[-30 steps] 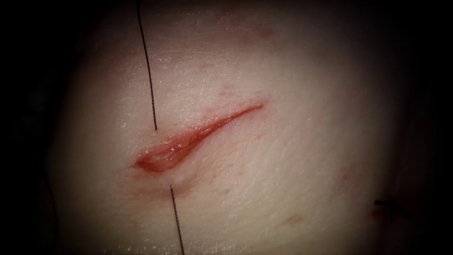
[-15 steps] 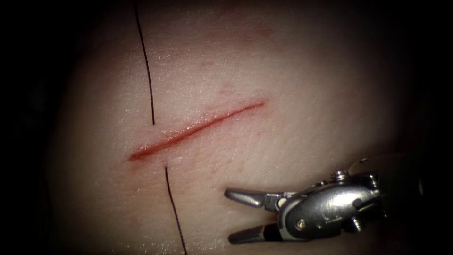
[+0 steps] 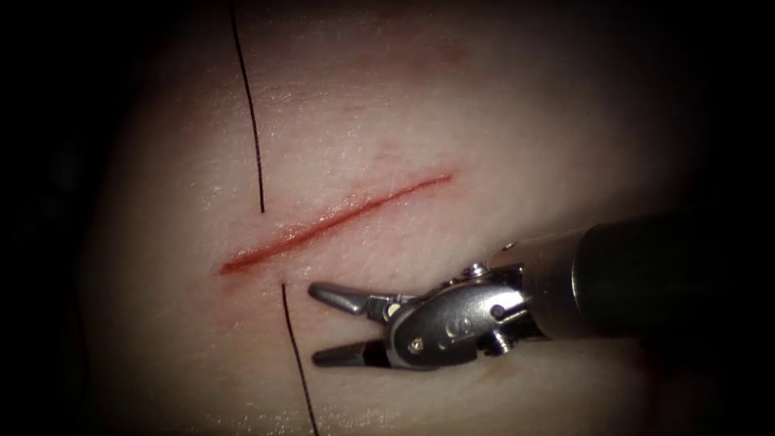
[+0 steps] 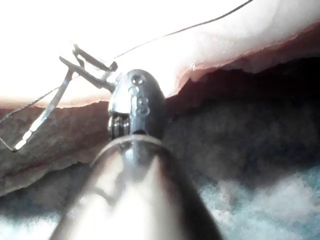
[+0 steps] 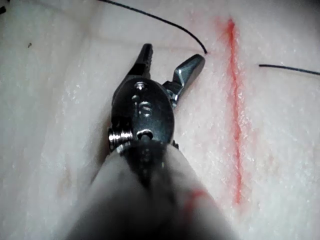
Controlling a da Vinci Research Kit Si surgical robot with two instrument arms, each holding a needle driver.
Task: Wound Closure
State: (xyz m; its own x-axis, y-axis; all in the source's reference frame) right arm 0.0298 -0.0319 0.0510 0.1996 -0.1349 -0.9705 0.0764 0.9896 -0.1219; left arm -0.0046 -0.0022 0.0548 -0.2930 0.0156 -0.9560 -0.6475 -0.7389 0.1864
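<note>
My right tool (image 3: 313, 323) sits low over the tissue (image 3: 484, 121) on the right of the cut (image 3: 339, 216), its fingers (image 3: 339, 297) spread wide and holding nothing, their tips just beside the lower strand of the thread (image 3: 252, 121). My left tool (image 4: 68, 54) is off at the tissue's edge, its fingers (image 4: 94, 57) narrow and, as best I can judge, clamped on the curved needle (image 4: 42, 117) near one end. The needle hangs free of the tissue. My worry is the right tool: it is the one that can cut, and with open fingers this near the strand, a careless closing could nick or sever the thread, or snag it and drag it back through the tissue. On the left, a grip so near the needle's end could let it swivel or slip, and its free end could scrape the tissue's edge. The cut's long axis runs from lower left to upper right in the endoscope view. The thread crosses it nearly square, one strand rising away above and the other dropping below. The needle's curve sweeps away from my left fingers, its free end pointing outward past the tissue's edge.
</note>
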